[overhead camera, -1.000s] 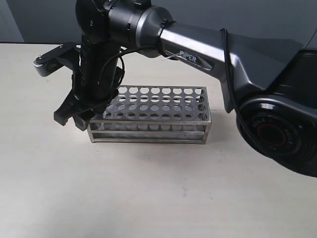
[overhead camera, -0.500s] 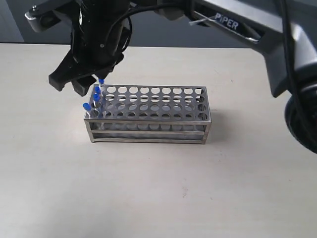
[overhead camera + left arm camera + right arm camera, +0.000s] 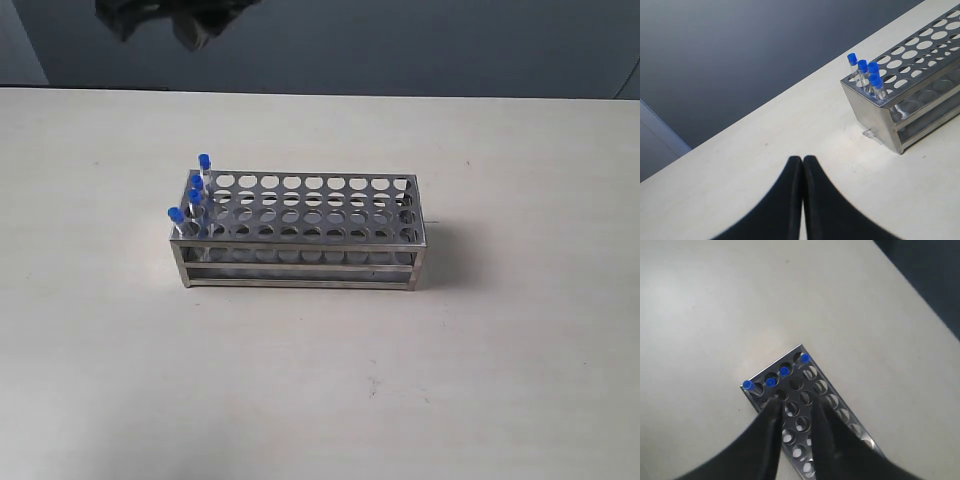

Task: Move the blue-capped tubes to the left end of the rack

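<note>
- A pale beige table (image 3: 500,380) is seen bearing a long silvery perforated metal rack (image 3: 310,225).
- The right gripper (image 3: 795,404) is seen above the rack, jaws narrowly parted, nothing held.
- The left gripper (image 3: 802,159) is pressed closed, empty.
- Four slim clear blue-capped tubes (image 3: 196,190) are seated in the rack's left-end holes, one per row.

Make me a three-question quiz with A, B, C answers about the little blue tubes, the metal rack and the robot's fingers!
1. Where do the blue-capped tubes stand in the rack?
A) its left end B) its middle C) its right end
2. How many blue caps are there?
A) two B) four C) six
3. The left arm's fingers are:
A) wide open B) gripping a tube C) shut and empty

Answers: 1 A, they fill the end column on the left; 2 B, four caps show; 3 C, the fingers touch with nothing between them.
</note>
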`<state>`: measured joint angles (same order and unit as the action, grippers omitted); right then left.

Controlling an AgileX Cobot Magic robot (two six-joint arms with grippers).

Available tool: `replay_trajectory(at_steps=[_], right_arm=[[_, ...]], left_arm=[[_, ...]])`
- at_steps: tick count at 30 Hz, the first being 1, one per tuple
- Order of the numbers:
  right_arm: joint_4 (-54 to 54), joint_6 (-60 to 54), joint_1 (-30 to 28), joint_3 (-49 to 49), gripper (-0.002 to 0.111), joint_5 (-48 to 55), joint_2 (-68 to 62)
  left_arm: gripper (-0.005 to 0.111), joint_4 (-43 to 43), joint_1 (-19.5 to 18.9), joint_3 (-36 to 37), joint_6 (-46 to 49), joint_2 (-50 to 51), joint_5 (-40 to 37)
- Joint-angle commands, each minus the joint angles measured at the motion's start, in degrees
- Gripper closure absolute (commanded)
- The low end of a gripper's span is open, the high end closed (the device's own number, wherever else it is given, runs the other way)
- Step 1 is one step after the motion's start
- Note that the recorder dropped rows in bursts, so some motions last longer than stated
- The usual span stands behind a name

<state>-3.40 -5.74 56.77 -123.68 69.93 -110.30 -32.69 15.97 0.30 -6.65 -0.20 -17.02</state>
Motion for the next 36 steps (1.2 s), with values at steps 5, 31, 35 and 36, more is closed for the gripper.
replay_trajectory(at_steps=[5,31,35,36], right_arm=[[-4.52,3.06,-0.13,7.03,0.087,0.03,13.53],[-24.19,17.28,-0.13,21.72,0.088,0.03,43.06],[-26.79,26.98,-1.40,34.54,0.088,0.03,54.09],[-25.95,28.45,-3.36,38.71,0.088,0.03,57.32]], left_arm=[[0.106,0.70,0.22,-0.30,-0.28,0.20,0.31],[0.106,0.70,0.22,-0.30,-0.28,0.20,0.31],[0.106,0.70,0.22,-0.30,-0.28,0.20,0.31],[0.106,0.70,0.22,-0.30,-0.28,0.20,0.31]])
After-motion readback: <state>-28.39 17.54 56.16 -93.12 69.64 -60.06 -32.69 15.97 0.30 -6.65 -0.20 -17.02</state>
